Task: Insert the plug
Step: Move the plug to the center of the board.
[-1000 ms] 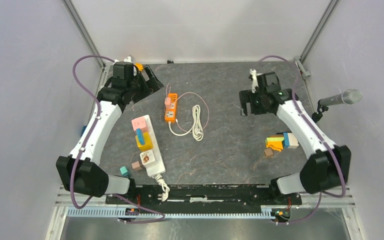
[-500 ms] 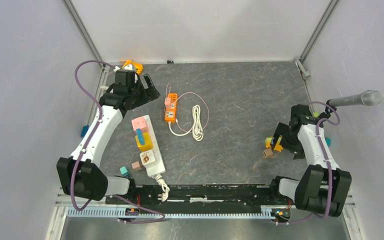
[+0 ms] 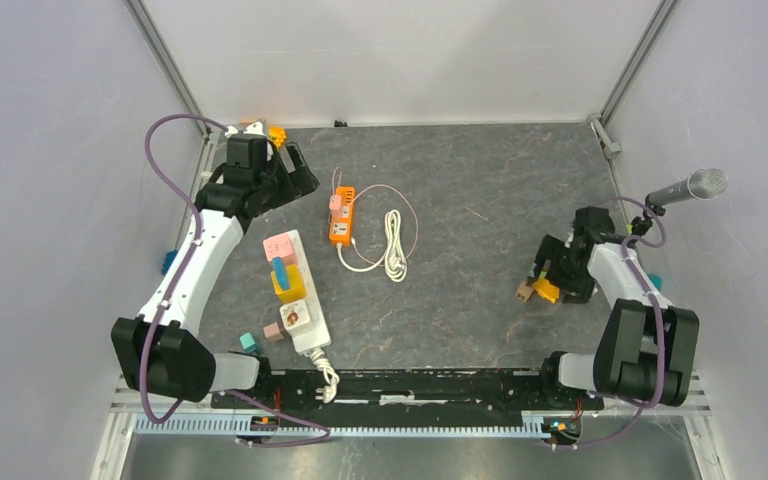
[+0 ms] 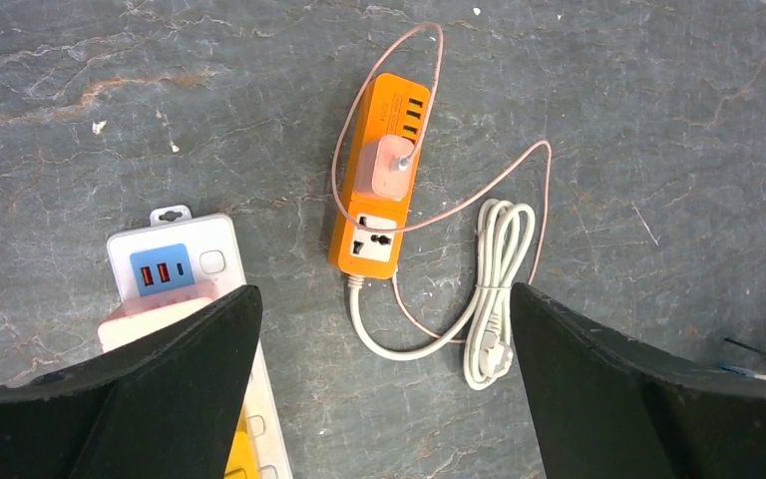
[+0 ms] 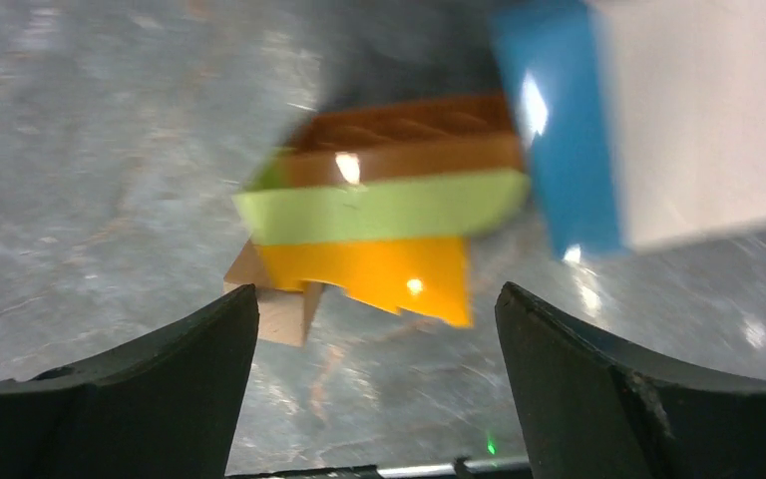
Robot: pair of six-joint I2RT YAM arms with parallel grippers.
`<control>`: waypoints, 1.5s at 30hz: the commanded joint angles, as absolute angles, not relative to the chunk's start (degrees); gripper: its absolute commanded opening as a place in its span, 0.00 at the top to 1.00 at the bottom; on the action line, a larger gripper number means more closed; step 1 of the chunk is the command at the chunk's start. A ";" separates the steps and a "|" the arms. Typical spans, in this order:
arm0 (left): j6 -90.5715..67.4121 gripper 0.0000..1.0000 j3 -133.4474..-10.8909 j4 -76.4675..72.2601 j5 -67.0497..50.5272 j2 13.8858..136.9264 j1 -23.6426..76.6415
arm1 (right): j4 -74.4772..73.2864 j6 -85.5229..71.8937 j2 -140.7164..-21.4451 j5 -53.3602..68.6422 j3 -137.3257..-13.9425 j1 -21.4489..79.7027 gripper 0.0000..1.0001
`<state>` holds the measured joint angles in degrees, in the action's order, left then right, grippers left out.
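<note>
Block stack [image 5: 379, 215], orange and green, sits right of frame on the surface [image 3: 460, 200] under your released right pincer [image 5: 377, 294]. Your left pincer [image 4: 384, 291], also released, hangs above the orange power strip [image 4: 384, 125].

Grey stone table [image 3: 480, 180] carries orange power strip [image 3: 340, 218], white strip [image 4: 175, 238], blocks [image 5: 379, 215].

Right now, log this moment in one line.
left gripper open near orange power strip | right gripper open at block pile | nothing held
</note>
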<state>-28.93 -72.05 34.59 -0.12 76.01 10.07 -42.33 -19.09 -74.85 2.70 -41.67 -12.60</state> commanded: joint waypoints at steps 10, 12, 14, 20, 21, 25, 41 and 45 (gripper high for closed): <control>-29.79 0.00 -74.24 37.70 -2.19 73.95 9.80 | -32.74 -18.40 -102.08 7.76 -65.48 22.87 0.15; -30.58 0.00 -74.51 37.70 -2.80 74.65 9.76 | -32.86 -18.42 -102.18 7.13 -66.64 24.80 0.14; -31.17 0.00 -75.18 37.64 -4.21 75.91 9.76 | -31.86 -19.52 -100.95 7.21 -65.42 25.25 0.13; -32.94 0.00 -77.78 39.27 -7.32 79.82 9.76 | -29.03 -20.39 -97.05 6.01 -60.72 25.09 0.11; -33.22 0.00 -78.10 39.53 -7.62 80.23 9.76 | -28.97 -20.17 -97.01 5.72 -60.50 24.90 0.11; -34.80 0.01 -78.94 41.03 -8.19 81.50 9.76 | -28.57 -19.34 -97.34 5.57 -60.45 24.57 0.10; -39.04 0.02 -78.29 43.41 -6.88 80.27 10.10 | -26.98 -16.58 -95.64 11.16 -63.89 14.14 0.10; -39.51 0.02 -77.62 43.34 -6.68 80.27 10.31 | -29.07 -12.07 -94.84 11.07 -67.11 13.98 0.08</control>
